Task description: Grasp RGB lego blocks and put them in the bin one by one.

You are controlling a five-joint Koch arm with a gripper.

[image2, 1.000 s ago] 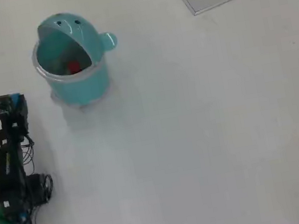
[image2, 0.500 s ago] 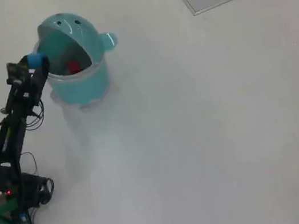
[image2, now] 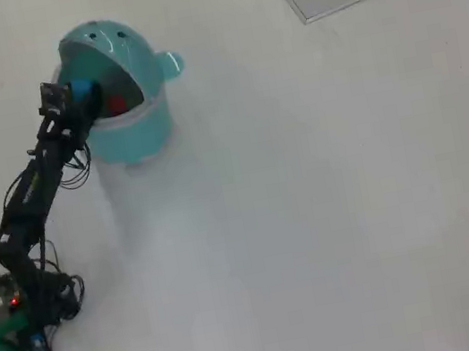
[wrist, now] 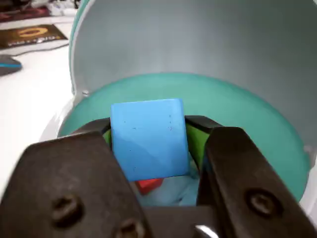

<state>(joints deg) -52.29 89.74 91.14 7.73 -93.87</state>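
Now reaching over the rim of the round teal plastic bin (image2: 121,123), up from beside it a moment ago. End effector (wrist: 148,144) clamped on the small smooth blue plastic cube block (wrist: 148,136), hanging above the bin's open mouth under the domed hood. Red block (wrist: 147,185) already lying inside; green showing by the jaws, just the finger pads. Looking ready for release. White desk (image2: 314,216) matte.

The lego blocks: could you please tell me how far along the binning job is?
Done: a red block already lies inside the bin. In hand: the tool holds the blue block over the bin's opening, not yet released. Left: dropping it; no third block shows on the table.
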